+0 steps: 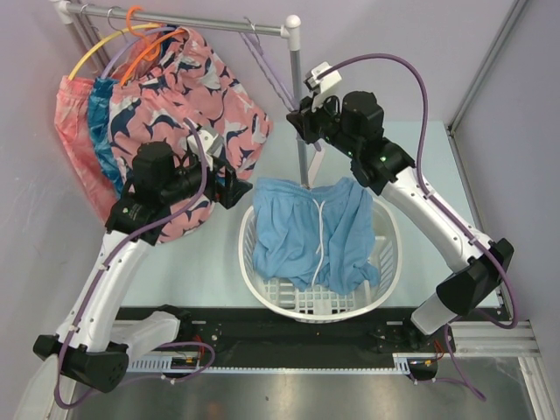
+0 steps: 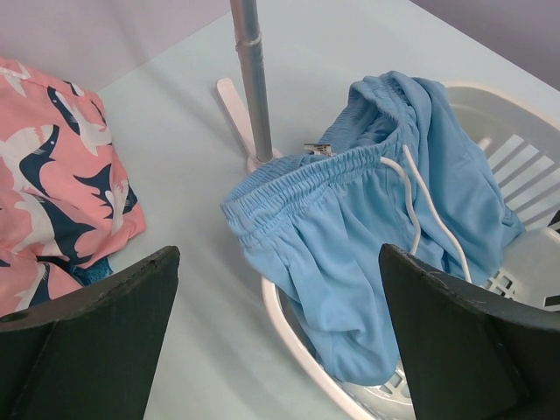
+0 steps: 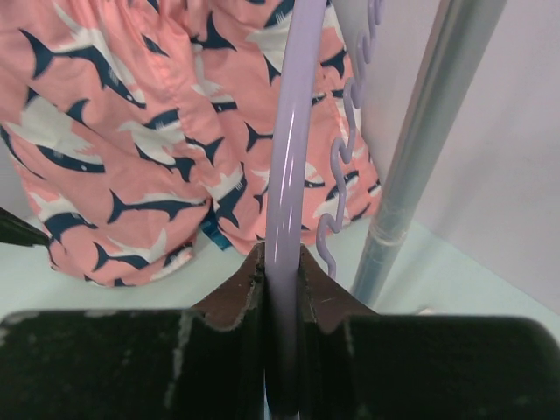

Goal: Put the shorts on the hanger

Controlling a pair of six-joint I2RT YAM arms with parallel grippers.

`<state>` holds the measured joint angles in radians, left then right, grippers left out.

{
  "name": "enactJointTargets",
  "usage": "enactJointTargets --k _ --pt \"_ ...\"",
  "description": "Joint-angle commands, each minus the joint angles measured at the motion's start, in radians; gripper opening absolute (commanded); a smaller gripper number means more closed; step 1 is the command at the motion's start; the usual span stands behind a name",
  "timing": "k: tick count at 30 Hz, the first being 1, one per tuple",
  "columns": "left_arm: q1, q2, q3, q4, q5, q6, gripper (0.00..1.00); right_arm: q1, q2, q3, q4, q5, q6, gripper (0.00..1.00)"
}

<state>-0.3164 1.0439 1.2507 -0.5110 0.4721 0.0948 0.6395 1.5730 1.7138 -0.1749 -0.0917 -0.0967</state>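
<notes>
**A:** Where are the shorts (image 1: 311, 232)?

**B:** Heaped in the basket (image 1: 391, 262). The waistband (image 2: 306, 175) spills over the far rim toward the rack pole (image 2: 252, 79), and the drawstring (image 2: 429, 201) trails down the front.

**A:** How will they handle?

**B:** Light and limp, I'd say, sagging wherever they aren't held. The gathered elastic looks like the best place to grip, as it is the thickest part and lies exposed on the rim. A pinch of thin leg cloth might catch only one layer.

**A:** And the hanger (image 1: 269, 68)?

**B:** It hangs by its hook from the rail (image 1: 175, 19), just beside the pole. The right jaws are clamped shut on its smooth bar, with the wavy arm (image 3: 346, 149) alongside. It is thin plastic, probably slick and springy, so it could twist under load.

**A:** The left jaws?

**B:** They are spread wide and hold nothing. They hover over the tabletop (image 2: 192, 149) and face the waistband, near it but not touching. The pink shorts (image 1: 210, 96) hang off to the left, well clear of the basket.
</notes>
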Motion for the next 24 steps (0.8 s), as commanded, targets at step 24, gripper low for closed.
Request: enactJointTargets --k 24 --pt "0.034 -0.329 -0.071 -0.01 0.157 0.293 0.99 -0.101 -0.496 -0.152 -0.593 -0.571 -0.348 0.0"
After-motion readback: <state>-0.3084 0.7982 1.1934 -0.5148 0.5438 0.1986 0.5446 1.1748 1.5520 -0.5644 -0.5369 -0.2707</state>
